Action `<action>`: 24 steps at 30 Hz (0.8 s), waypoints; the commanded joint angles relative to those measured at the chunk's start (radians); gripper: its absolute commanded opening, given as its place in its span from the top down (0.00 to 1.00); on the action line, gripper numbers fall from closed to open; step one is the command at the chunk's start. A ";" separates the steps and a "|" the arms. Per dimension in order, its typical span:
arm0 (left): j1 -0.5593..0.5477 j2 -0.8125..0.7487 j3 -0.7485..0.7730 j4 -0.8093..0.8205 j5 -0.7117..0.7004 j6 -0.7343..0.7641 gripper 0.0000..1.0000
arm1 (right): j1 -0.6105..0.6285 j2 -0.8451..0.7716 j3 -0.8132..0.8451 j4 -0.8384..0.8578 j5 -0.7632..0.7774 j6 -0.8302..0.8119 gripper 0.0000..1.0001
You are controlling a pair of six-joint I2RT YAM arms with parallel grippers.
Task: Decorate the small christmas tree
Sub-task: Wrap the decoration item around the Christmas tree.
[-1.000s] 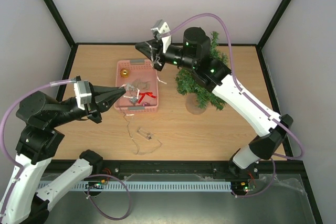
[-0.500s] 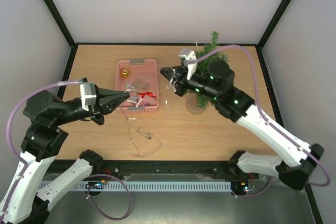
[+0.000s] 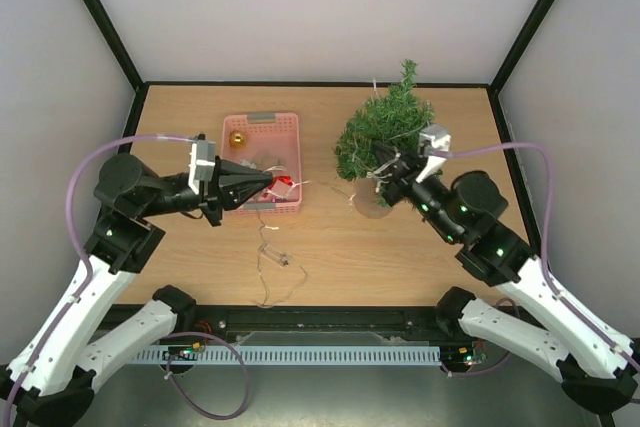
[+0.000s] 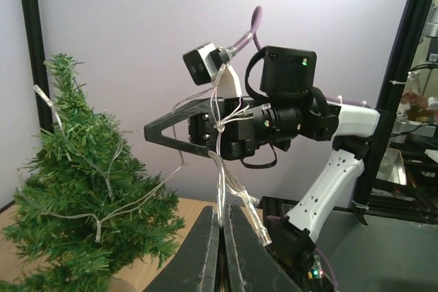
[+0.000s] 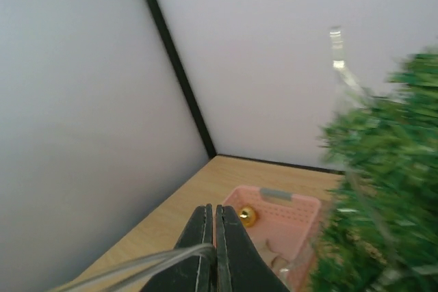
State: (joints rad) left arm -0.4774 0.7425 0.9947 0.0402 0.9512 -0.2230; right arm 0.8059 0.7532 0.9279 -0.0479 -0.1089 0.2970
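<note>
Tree [image 3: 385, 132] stands beside right fingers [image 5: 198, 251]; they and left fingers [image 4: 203, 251] clamp light string [image 4: 226, 182].

No text, label, brand, number or sign can be read in any of the views.
</note>
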 commanded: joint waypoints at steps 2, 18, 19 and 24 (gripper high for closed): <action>-0.075 0.056 -0.013 0.110 -0.014 -0.018 0.98 | 0.004 -0.144 -0.097 0.021 0.182 0.061 0.98; -0.287 0.322 0.217 -0.020 -0.279 0.175 0.97 | 0.005 -0.277 -0.175 -0.073 0.333 0.112 0.98; -0.288 0.327 0.223 -0.025 -0.290 0.180 0.98 | 0.005 -0.279 -0.198 -0.031 0.266 0.106 0.98; -0.288 0.325 0.237 -0.063 -0.343 0.212 0.98 | 0.004 -0.204 -0.230 0.095 0.047 0.105 0.98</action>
State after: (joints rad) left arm -0.7589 1.0718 1.1999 0.0074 0.6647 -0.0582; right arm 0.8055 0.4938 0.7078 -0.0780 0.1349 0.4007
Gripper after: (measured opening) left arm 0.028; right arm 0.017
